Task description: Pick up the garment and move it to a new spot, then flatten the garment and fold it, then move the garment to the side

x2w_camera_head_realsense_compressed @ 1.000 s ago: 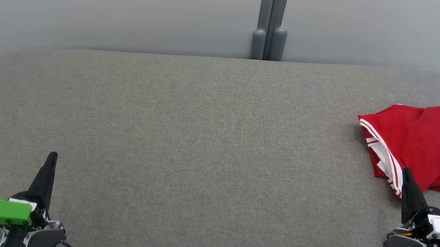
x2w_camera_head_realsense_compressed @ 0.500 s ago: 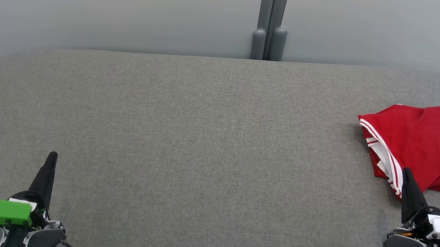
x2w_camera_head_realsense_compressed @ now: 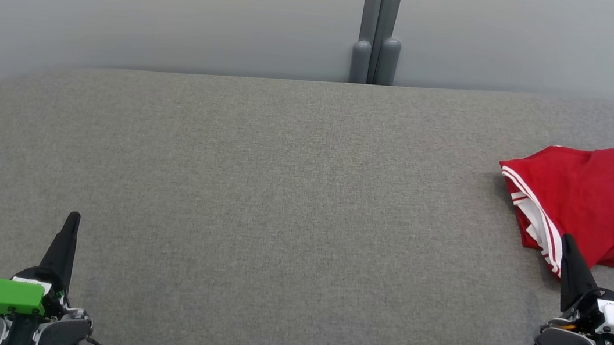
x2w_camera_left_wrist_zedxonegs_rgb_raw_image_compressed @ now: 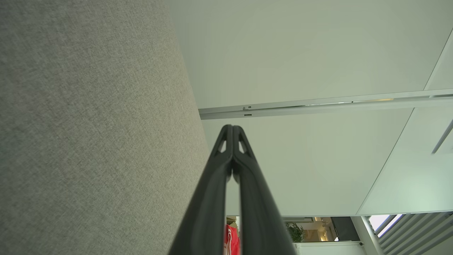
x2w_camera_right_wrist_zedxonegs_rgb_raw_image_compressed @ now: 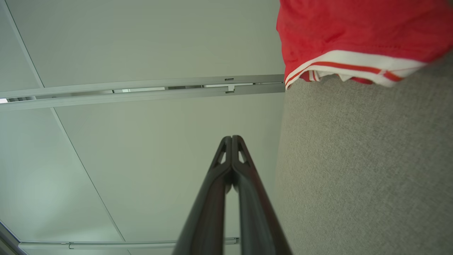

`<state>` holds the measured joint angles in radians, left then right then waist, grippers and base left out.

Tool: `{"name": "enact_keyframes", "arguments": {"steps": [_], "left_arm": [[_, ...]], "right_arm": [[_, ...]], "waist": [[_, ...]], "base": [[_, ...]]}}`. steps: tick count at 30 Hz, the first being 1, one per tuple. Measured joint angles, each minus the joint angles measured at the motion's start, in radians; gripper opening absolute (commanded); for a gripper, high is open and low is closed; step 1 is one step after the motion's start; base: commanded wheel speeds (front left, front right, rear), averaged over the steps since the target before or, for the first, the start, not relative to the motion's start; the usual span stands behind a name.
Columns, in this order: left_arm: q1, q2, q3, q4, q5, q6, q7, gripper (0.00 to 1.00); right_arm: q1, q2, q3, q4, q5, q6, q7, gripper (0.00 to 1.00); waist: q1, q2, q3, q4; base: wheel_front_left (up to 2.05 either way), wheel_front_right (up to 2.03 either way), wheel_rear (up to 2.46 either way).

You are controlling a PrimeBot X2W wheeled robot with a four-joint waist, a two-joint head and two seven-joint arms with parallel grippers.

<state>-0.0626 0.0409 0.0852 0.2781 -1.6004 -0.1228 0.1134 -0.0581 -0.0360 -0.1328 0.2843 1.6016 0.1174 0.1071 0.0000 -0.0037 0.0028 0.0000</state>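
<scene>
At three o'clock on the grey table (x2w_camera_head_realsense_compressed: 281,193) lies the folded red garment (x2w_camera_head_realsense_compressed: 602,203), its right side cut off by the frame. The left gripper (x2w_camera_head_realsense_compressed: 73,218) at seven o'clock and the right gripper (x2w_camera_head_realsense_compressed: 567,239) at five have their fingertips pressed together, gripping nothing.

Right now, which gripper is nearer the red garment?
Right. The right gripper is beside the white-striped near edge of the red garment; the left gripper is far off, across the grey padded surface.
</scene>
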Motion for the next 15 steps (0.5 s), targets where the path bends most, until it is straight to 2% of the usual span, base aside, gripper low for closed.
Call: {"name": "enact_keyframes", "arguments": {"steps": [15], "left_arm": [[0.0, 0.0, 0.0, 0.0, 0.0, 0.0, 0.0, 0.0]], "right_arm": [[0.0, 0.0, 0.0, -0.002, 0.0, 0.0, 0.001, 0.0]], "waist": [[0.0, 0.0, 0.0, 0.0]], "base": [[0.0, 0.0, 0.0]]}}
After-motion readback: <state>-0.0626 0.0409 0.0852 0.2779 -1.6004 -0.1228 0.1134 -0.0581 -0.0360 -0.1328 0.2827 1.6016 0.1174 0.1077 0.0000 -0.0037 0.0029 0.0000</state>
